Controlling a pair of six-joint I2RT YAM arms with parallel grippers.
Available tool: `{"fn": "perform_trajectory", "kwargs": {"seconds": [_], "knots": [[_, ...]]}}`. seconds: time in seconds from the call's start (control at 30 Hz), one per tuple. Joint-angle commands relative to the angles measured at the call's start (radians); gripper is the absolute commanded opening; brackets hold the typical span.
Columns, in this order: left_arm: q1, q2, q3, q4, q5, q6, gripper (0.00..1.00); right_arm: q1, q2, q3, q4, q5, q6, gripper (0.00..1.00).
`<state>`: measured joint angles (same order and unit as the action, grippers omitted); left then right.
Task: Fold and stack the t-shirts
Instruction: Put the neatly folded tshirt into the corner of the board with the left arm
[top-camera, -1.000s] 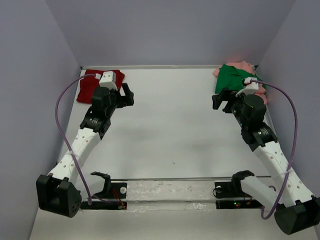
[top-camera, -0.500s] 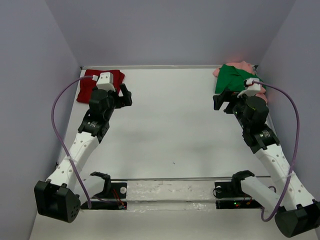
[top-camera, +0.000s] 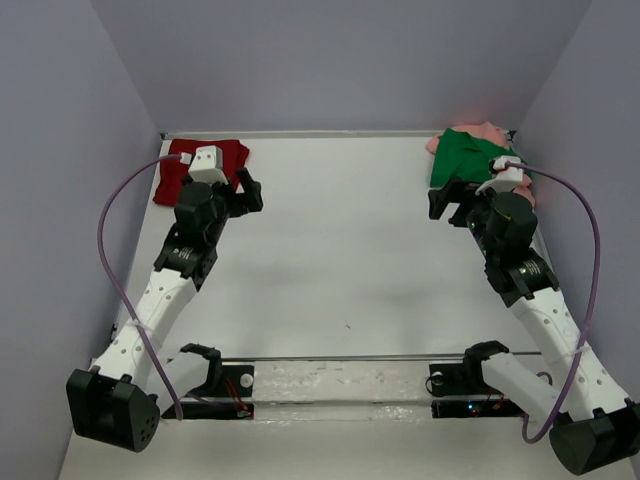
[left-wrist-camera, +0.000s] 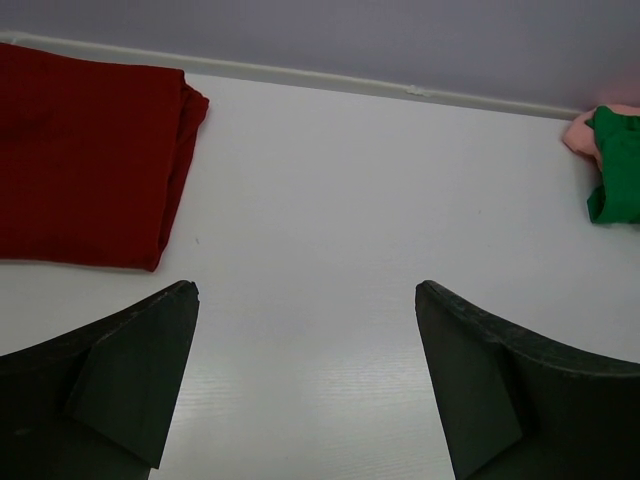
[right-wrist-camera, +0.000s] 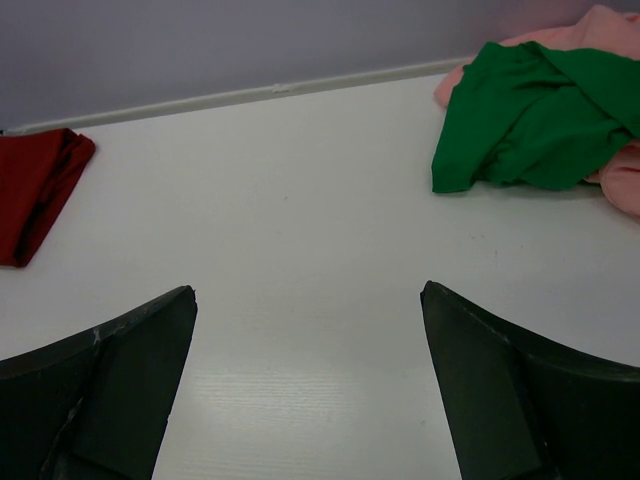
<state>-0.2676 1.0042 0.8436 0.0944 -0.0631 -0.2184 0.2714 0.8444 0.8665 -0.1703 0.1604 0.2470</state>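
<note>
The dark red t-shirt (top-camera: 176, 170) lies folded flat at the far left corner; it also shows in the left wrist view (left-wrist-camera: 80, 165) and the right wrist view (right-wrist-camera: 35, 190). The green t-shirt (top-camera: 462, 158) lies crumpled on the salmon pink t-shirt (top-camera: 488, 131) at the far right corner; both show in the right wrist view, green (right-wrist-camera: 525, 115) over pink (right-wrist-camera: 615, 180). My left gripper (top-camera: 252, 190) is open and empty just right of the red shirt. My right gripper (top-camera: 446, 200) is open and empty just in front of the green shirt.
Grey walls enclose the white table (top-camera: 350, 250) on the left, back and right. A clear strip with the arm bases (top-camera: 340, 385) runs along the near edge.
Both arms have moved slightly toward the sides of the table. The left gripper has edged closer to the red shirt. The shirts have not moved.
</note>
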Motion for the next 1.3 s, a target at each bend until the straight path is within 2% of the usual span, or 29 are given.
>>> {"fn": "perform_trajectory", "kwargs": {"seconds": [0.0,0.37,1.27], "knots": [[-0.002,-0.044,-0.006,0.074,-0.033,0.027,0.99,0.002,-0.021,-0.003,0.046,0.034,-0.003,1.00],[-0.001,-0.072,-0.011,0.080,-0.075,0.063,0.99,0.002,-0.004,-0.012,0.045,0.022,0.000,1.00],[-0.001,0.013,0.011,0.100,-0.098,0.057,0.99,0.002,0.004,-0.012,0.012,0.057,-0.041,1.00]]}}
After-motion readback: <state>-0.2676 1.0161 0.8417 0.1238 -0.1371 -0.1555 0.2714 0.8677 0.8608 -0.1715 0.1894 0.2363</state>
